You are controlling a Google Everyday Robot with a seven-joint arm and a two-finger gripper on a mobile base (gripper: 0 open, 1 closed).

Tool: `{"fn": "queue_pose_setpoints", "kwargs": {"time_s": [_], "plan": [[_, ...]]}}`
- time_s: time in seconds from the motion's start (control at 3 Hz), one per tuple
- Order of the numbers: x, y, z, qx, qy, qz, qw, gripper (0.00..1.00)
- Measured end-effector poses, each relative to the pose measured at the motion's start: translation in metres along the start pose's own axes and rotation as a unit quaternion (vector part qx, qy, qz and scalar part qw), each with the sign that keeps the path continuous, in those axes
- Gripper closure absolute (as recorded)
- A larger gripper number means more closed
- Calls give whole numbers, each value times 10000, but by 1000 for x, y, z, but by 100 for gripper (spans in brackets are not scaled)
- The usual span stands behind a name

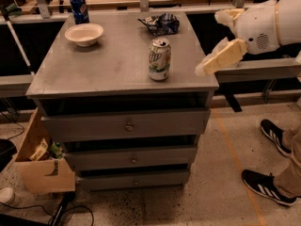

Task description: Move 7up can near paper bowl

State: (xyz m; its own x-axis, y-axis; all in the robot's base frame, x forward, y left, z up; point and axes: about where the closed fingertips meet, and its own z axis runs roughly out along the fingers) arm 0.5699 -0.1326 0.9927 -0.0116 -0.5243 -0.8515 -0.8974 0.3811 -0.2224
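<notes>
The 7up can (160, 59) is pale white and green with a silver top. It stands upright on the grey cabinet top (108, 65), near the front right. The paper bowl (84, 34) is off-white and shallow and sits at the back left of the top. My gripper (210, 43) hangs at the cabinet's right edge, to the right of the can and apart from it. Its two cream fingers (222, 56) are spread open and hold nothing.
A dark blue can (79, 8) stands behind the bowl. A crumpled blue-and-white foil bag (160, 23) lies at the back right. The cabinet has drawers (127, 125) below. A cardboard box (40, 161) sits on the floor at left. A person's shoes (268, 161) are at right.
</notes>
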Motion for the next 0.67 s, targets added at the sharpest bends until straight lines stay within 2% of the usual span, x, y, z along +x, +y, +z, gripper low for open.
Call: {"fn": "queue_pose_setpoints", "kwargs": {"time_s": [0.33, 0.67], "plan": [[4, -11, 30, 42, -498, 124, 9987, 0], [7, -20, 62, 112, -742, 223, 9969, 0]]}}
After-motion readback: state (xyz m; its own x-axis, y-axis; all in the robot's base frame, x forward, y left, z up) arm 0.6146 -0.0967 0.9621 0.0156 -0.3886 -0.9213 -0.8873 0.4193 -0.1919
